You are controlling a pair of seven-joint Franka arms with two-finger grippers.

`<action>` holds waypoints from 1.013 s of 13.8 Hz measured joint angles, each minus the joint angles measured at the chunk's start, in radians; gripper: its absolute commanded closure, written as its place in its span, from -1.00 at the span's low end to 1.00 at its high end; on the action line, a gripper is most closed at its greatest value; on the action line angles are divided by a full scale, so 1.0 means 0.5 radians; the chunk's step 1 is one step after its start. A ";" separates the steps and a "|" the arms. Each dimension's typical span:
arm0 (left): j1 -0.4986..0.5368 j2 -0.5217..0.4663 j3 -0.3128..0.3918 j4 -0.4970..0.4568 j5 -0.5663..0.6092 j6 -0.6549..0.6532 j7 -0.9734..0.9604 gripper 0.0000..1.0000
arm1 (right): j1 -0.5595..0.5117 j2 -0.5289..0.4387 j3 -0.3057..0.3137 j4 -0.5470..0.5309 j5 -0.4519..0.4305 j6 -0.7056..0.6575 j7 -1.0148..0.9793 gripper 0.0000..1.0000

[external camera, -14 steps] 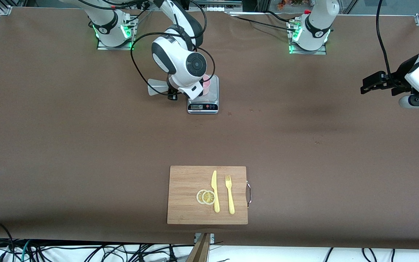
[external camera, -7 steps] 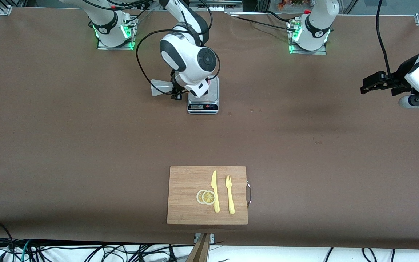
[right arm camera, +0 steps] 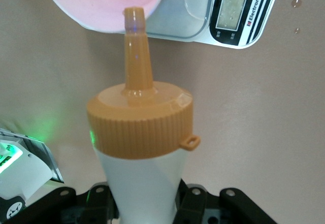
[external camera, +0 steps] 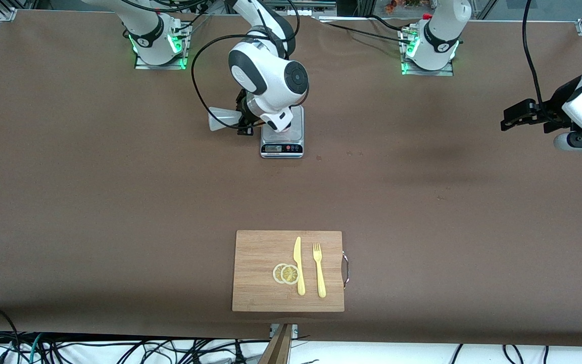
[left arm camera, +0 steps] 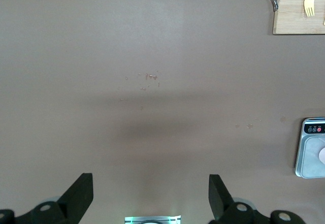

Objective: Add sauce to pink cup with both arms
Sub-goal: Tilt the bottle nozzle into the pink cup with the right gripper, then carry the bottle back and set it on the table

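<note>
Orange cap: tops the bottle, whitish and translucent; its nozzle tip reaches the rim of the cup.
Bottle: tipped on its side in the front view, base toward the right arm's end of the worktop, nozzle toward the scale.
Right hand: fingers pressed onto the bottle's body, pinching it just beside the scale, over the worktop.
Cup: pale pink, on the scale's steel plate; in the front view the right arm's wrist covers nearly all of it.
Scale: display and buttons on the edge nearest the front camera; it sits at about 12 o'clock from the board, well apart from it.
Left hand: fingers spread wide, holding nothing, waiting over bare worktop at the left arm's end, at about 3 o'clock from the scale in the front view.
Board: wooden, near the camera edge of the worktop, carrying a yellow knife, a yellow fork and two lemon slices touching the knife.
</note>
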 measured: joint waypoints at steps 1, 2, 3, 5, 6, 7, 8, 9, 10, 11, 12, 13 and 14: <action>0.000 0.000 0.000 0.000 0.000 0.000 0.000 -1.00 | -0.001 0.001 0.000 0.001 0.000 0.000 0.000 0.93; 0.000 0.000 0.000 0.000 0.000 0.000 0.000 -1.00 | -0.004 0.002 -0.001 0.003 0.000 0.000 0.000 0.93; 0.000 0.000 0.000 0.000 0.000 0.000 0.000 -1.00 | -0.007 0.002 -0.002 0.005 -0.001 0.000 0.000 0.93; 0.000 0.000 0.000 0.000 0.000 0.000 0.000 -1.00 | -0.006 0.003 -0.002 0.006 -0.003 0.000 0.000 0.93; 0.000 0.000 0.000 0.000 0.000 0.000 0.000 -1.00 | -0.006 0.003 -0.002 0.007 -0.004 0.000 0.000 0.93; 0.000 0.001 0.000 0.000 0.000 0.000 0.000 -1.00 | -0.007 0.003 -0.002 0.007 -0.004 0.000 0.000 0.93; 0.000 0.001 0.000 0.000 0.000 0.000 0.000 -1.00 | -0.013 0.003 -0.002 0.009 -0.004 0.002 0.000 0.93; 0.000 0.001 0.000 0.000 0.000 0.000 0.000 -1.00 | -0.033 0.003 -0.004 0.014 -0.003 0.014 -0.010 0.93; 0.000 0.001 0.000 0.000 0.000 0.000 0.000 -1.00 | -0.069 0.002 -0.004 0.021 0.020 0.047 -0.043 0.93; 0.000 0.001 0.000 0.000 0.000 0.000 0.000 -1.00 | -0.124 0.000 -0.005 0.032 0.096 0.095 -0.108 0.93; 0.000 0.001 0.000 0.000 0.000 0.000 0.000 -1.00 | -0.186 -0.010 -0.006 0.042 0.196 0.144 -0.195 0.93; 0.000 0.001 0.000 0.000 0.000 0.000 0.000 -1.00 | -0.249 -0.025 -0.008 0.052 0.292 0.184 -0.279 0.93; 0.000 0.001 0.000 0.000 0.000 0.000 0.000 -1.00 | -0.308 -0.040 -0.009 0.059 0.389 0.217 -0.357 0.93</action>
